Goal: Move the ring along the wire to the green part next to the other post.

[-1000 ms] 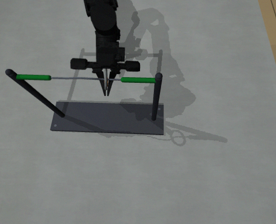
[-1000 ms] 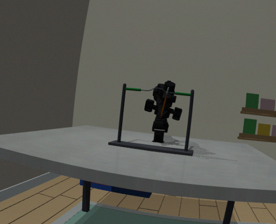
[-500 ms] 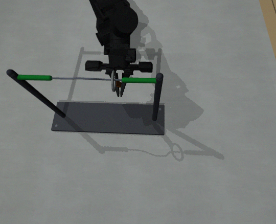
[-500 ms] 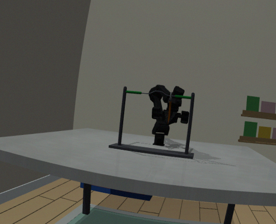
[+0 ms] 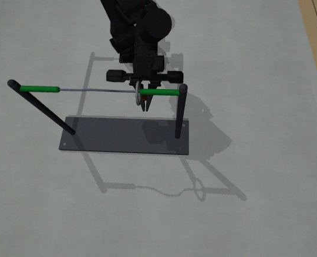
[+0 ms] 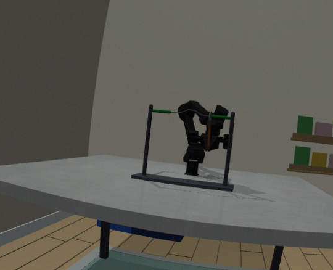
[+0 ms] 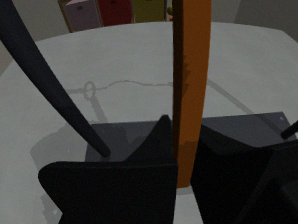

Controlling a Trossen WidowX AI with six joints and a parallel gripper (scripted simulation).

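Note:
The pale ring (image 5: 138, 102) (image 6: 209, 119) surrounds the wire at the inner end of the right green part (image 5: 160, 92) (image 6: 221, 117), where the thin grey wire (image 5: 95, 90) (image 6: 175, 113) begins. Whether it touches the wire is unclear. The orange handle (image 5: 144, 97) (image 6: 209, 135) (image 7: 191, 100) hangs almost straight down from the ring. My gripper (image 5: 145, 110) (image 6: 207, 150) (image 7: 170, 120) is shut on the handle's lower part, below the wire. The left green part (image 5: 40, 88) (image 6: 161, 111) is at the far end.
The right post (image 5: 181, 114) (image 6: 229, 151) (image 7: 50, 90) stands close beside my gripper. The left post (image 5: 46, 110) (image 6: 147, 142) is farther away. Both rise from a dark base plate (image 5: 119, 135) (image 6: 184, 181) on the pale table (image 5: 104, 229) (image 6: 79, 185). The grey wire curves up and down.

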